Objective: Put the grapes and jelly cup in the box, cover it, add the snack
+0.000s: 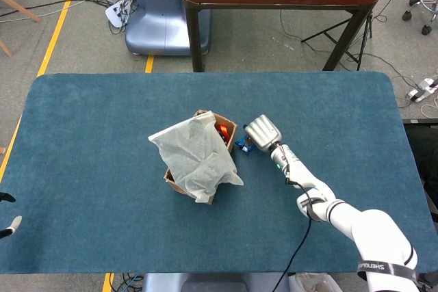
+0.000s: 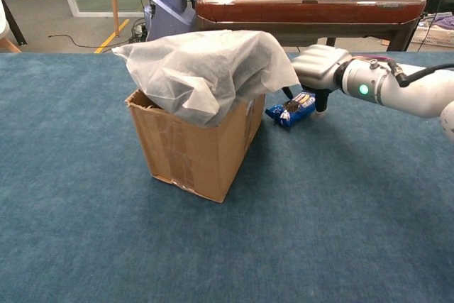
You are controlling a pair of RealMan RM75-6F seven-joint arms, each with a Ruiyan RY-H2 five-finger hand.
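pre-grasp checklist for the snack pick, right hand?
1. Box covered: ok, white sheet draped over the top; head view shows one corner open.
2. Snack reachable: ok, lying on the table beside the box.
3. Right hand over the snack: ok.
4. Snack gripped: cannot tell; fingers reach down at both its sides, contact unclear.
5. Left hand out of the way: ok, at the table's left edge.

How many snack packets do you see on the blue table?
1. The blue snack packet lies on the table beside the box, under the right robot hand. Others may be hidden inside the covered box.
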